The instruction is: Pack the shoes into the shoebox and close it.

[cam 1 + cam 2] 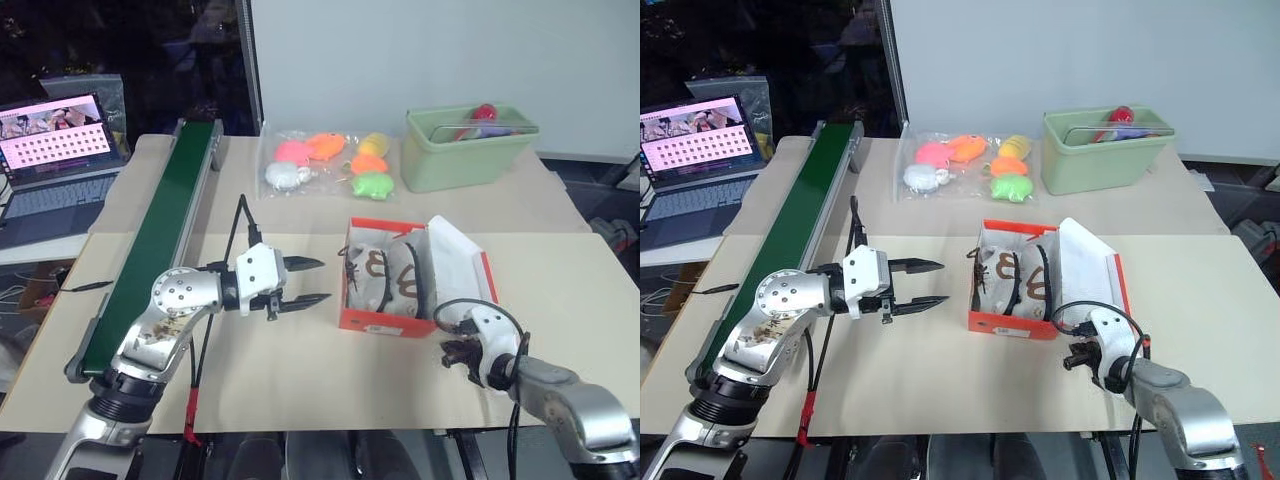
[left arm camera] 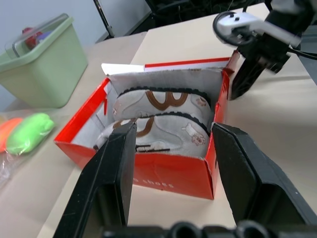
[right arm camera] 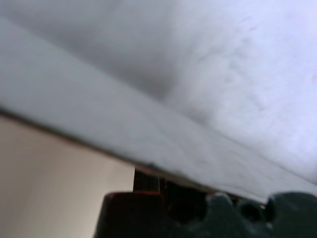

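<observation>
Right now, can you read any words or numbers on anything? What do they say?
Only one word can be read for sure.
Shoebox front: small white print, reads "shoes".
Shoebox end label: too small to read.
Laptop screen: rows of tiny marks, too small to read.
Shoes: brown curly shapes, a pattern, not letters.

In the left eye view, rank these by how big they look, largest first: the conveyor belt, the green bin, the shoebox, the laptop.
1. conveyor belt
2. shoebox, with its open lid
3. green bin and laptop: they look alike; the laptop is cut off at the frame edge, so no ranking between them.
</observation>
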